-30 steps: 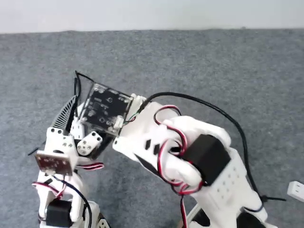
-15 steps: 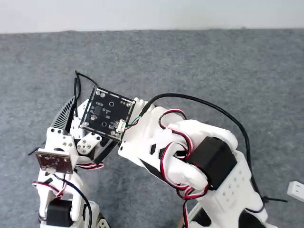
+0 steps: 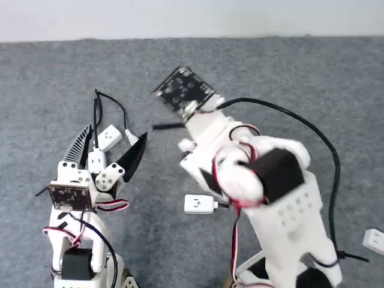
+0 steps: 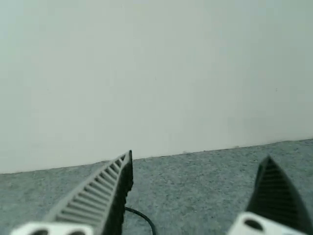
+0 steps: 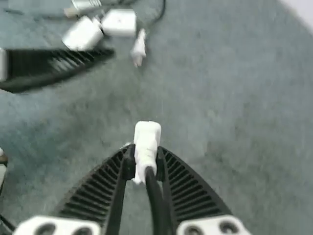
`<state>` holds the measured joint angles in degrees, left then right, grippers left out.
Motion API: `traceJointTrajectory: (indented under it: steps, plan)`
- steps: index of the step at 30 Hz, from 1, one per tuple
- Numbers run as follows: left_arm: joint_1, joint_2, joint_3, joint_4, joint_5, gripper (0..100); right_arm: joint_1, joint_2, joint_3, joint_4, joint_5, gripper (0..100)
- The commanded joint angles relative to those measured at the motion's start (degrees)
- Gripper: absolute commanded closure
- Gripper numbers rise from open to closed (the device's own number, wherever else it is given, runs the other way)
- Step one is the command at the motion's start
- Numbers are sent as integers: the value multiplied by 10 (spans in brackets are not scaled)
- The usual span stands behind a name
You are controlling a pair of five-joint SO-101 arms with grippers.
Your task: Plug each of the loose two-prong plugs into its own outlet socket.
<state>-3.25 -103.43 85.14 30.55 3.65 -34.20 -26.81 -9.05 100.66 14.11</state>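
My right gripper is shut on a small white two-prong plug, whose black cable runs back between the fingers. It hangs above the grey carpet beside the left arm's black finger. My left gripper stands open, well above the carpet. Seen from above, two white socket blocks lie between its fingers, and a small loose plug rests by the right-hand finger. In the right wrist view the same blocks and loose plug lie ahead. Another white socket block lies by the right arm's base.
Black cables loop from the blocks toward the far side. A further white socket block sits at the right edge. Grey carpet stretches to a pale wall. The right arm's camera board stands high over the middle.
The right arm has swung away from above the left gripper, toward the far middle. That uncovered the blocks between the left fingers and the block by its base. The left arm barely moved.
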Motion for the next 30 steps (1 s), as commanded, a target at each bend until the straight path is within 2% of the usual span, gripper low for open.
traceJointTrajectory:
  steps: [1,9,16,20,24,25,27,30]
  plan:
    - [-11,-10,-6,-18,-5,626,40,11,42,17,-7,991]
    - [-13,-10,2,-22,-5,626,85,23,136,-36,-8,991]
    - [-18,-10,10,-59,-7,626,95,17,139,-57,-7,991]
    - [-15,-10,-7,13,-69,626,95,25,154,-59,-9,991]
    - [-7,-10,-14,66,-60,626,70,55,191,-73,-6,991]
    - [-10,-10,-13,65,-55,626,58,71,207,-76,8,991]
    - [-18,-10,-15,64,-53,626,39,108,233,-80,88,991]
    - [-31,-10,-14,65,-53,626,58,153,229,-80,202,991]
